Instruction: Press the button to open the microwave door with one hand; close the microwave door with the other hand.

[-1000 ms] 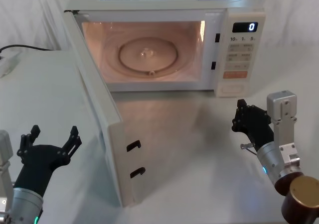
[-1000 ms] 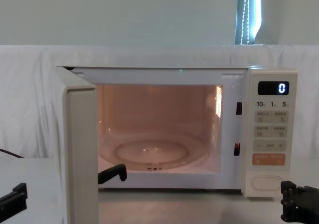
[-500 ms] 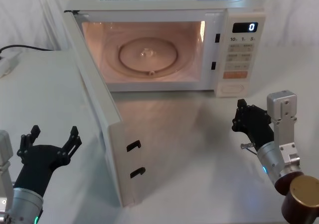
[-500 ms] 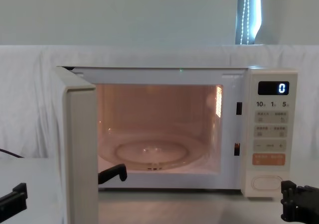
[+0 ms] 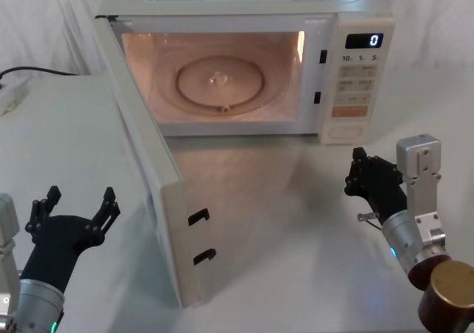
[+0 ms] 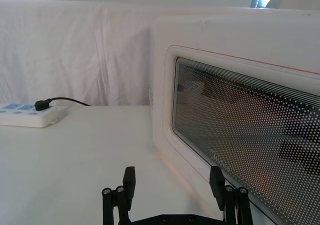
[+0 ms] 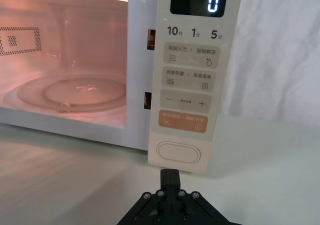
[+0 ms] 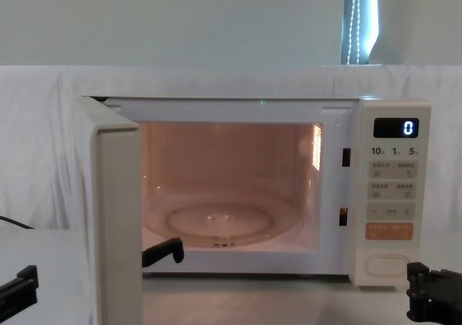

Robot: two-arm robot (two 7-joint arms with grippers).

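Observation:
The cream microwave (image 5: 244,7) stands at the back of the table, its cavity lit. The microwave door (image 5: 148,170) hangs wide open, swung out toward me on its left hinge, and its dark window (image 6: 250,135) faces my left side. My left gripper (image 5: 81,197) sits low at the near left, open, beside the door's outer face without touching it. The wide oval button (image 7: 178,152) is at the bottom of the control panel. My right gripper (image 5: 359,172) hovers shut a short way in front of the button (image 5: 346,132), apart from it.
A glass turntable (image 5: 221,81) lies inside the cavity. Left of the oven, a white power strip (image 6: 27,116) with a black cable lies on the table. An orange button (image 7: 182,123) sits just above the oval one. White cloth forms the backdrop.

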